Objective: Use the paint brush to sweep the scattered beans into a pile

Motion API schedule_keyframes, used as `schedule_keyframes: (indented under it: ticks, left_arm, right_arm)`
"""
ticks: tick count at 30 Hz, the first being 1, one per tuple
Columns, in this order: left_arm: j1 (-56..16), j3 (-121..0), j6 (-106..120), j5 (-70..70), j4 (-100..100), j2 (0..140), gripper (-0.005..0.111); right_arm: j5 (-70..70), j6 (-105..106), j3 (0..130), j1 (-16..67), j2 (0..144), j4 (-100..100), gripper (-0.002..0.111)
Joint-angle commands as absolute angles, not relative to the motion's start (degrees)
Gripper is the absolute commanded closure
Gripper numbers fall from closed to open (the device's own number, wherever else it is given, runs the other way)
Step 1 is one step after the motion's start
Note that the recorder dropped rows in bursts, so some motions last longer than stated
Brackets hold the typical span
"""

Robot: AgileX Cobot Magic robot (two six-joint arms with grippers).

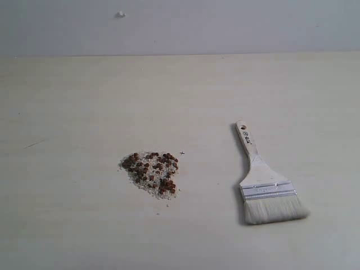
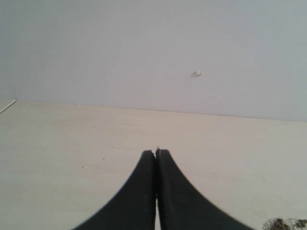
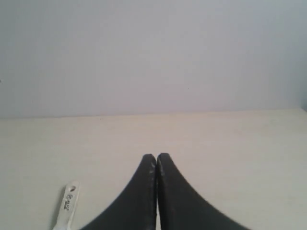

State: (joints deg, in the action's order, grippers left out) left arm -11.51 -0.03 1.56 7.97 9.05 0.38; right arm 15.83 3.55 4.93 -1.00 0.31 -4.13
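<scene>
A: The right tool and left tool?
B: Both pinched closed, gripping nothing.
A: The paint brush?
B: Flat on the desk beside the right tool, handle aimed toward the wall; pile beside the left tool.

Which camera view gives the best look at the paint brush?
The exterior view: the whole paint brush lies in plain sight, from handle to bristles. The right wrist view catches only its handle end with the hole, at the frame edge. The left wrist view shows none of it.
</scene>
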Motion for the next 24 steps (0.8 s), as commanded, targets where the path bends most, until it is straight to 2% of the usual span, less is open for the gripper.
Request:
schedule_keyframes:
  ticks: [1,24]
  left_arm:
    - [-11.4,0.0,1.4,7.6,9.3,0.0,0.107]
    - [-11.4,0.0,1.4,7.6,9.3,0.0,0.107]
  right_arm:
    - [15.0,4.3,1.2,-1.4,0.0,-2.4,0.108]
    - [16.3,4.6,0.0,-1.4,0.0,-2.9,0.108]
